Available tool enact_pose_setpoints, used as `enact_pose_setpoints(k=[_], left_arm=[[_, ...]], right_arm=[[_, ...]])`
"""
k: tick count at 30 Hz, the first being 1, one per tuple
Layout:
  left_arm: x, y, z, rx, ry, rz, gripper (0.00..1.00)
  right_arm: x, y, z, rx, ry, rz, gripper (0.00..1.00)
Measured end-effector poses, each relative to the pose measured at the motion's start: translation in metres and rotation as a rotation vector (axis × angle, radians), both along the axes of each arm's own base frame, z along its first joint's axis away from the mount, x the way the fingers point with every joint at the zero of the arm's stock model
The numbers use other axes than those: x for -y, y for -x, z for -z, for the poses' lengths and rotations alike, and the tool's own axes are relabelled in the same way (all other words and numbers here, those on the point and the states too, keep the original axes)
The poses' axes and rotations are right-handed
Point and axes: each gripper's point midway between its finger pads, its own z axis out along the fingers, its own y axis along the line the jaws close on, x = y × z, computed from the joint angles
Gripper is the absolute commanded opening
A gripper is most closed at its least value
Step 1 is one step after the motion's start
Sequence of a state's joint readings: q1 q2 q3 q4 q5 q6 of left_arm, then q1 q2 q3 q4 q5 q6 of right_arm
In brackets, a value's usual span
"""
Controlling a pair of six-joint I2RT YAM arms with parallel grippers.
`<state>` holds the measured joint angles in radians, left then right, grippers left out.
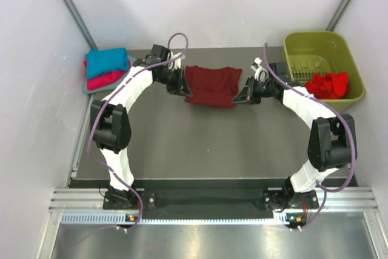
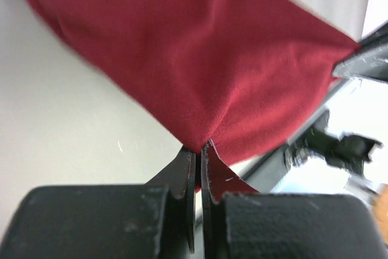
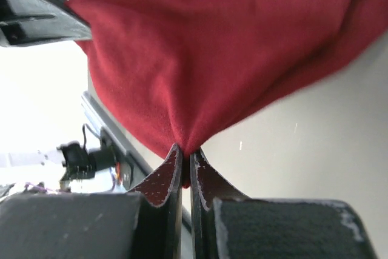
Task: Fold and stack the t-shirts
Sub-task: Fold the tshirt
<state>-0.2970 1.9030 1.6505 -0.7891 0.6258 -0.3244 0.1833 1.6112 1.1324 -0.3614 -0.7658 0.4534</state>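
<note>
- The maroon shirt point(image 1: 211, 86) is stretched between the two grippers, near the middle of the far edge of the bench point(image 1: 206, 150).
- The left gripper point(image 2: 198, 151) has its fingers pressed together on a bunched bit of the maroon shirt's left side.
- The right gripper point(image 3: 185, 151) pinches the shirt's right side the same way, with cloth gathered into a point at its fingertips.
- In both wrist views the cloth fans out from the pinch toward the other gripper.
- Whether the shirt rests on the bench or hangs just above it cannot be told.
- At the far left corner lies a stack: the teal shirt point(image 1: 107, 62) on top, the pink-red shirt point(image 1: 103, 80) under it, and the grey-blue shirt point(image 1: 90, 88) showing at the bottom edge.
- The basket point(image 1: 348, 50) stands at the far right corner.
- The red shirt point(image 1: 327, 84) lies crumpled inside the basket, at its near side.
</note>
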Motion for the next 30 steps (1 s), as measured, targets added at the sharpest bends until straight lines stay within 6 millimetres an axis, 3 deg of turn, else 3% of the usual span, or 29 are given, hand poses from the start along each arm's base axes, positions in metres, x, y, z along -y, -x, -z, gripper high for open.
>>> enact_pose_setpoints(k=[4, 8, 18, 30], left_arm=[[0.007, -0.042, -0.010, 0.097, -0.006, 0.000, 0.00], [0.012, -0.075, -0.003, 0.150, -0.019, 0.001, 0.00], [0.017, -0.138, 0.039, 0.227, -0.078, -0.015, 0.00], [0.017, -0.196, 0.037, 0.419, -0.109, -0.061, 0.00]], right_arm=[[0.002, -0.045, -0.023, 0.082, -0.012, 0.026, 0.00], [0.009, -0.079, -0.030, 0.131, -0.010, 0.055, 0.00], [0.010, -0.125, 0.004, 0.125, 0.015, 0.081, 0.00], [0.007, -0.198, -0.001, 0.254, 0.035, 0.108, 0.00]])
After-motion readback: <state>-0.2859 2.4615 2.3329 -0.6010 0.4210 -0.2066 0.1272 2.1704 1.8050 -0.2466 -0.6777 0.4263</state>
